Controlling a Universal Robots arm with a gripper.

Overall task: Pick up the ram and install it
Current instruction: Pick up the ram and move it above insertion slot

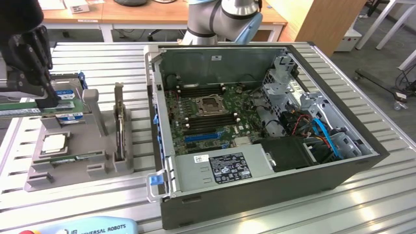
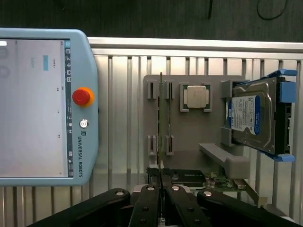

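In the wrist view the ram point(image 2: 161, 118) is a thin green stick seen edge-on, running from my fingertips out over the grey fixture point(image 2: 189, 137) between its slotted posts. My gripper point(image 2: 161, 182) is shut on the near end of the stick. In the exterior view the black gripper point(image 1: 47, 100) hangs at the far left, above the fixture's point(image 1: 78, 175) back corner. It is well apart from the open computer case point(image 1: 364, 161). The motherboard point(image 1: 201, 112) lies exposed inside the case, with dark memory slots point(image 1: 195, 90) beside the processor socket.
On the fixture sit a square silver processor chip point(image 2: 196, 97) and a hard drive point(image 2: 255, 118) with a blue-white label. A dark card point(image 1: 119, 122) stands upright on the fixture's case side. A teach pendant point(image 2: 42, 109) lies beside the fixture on the slatted metal table.
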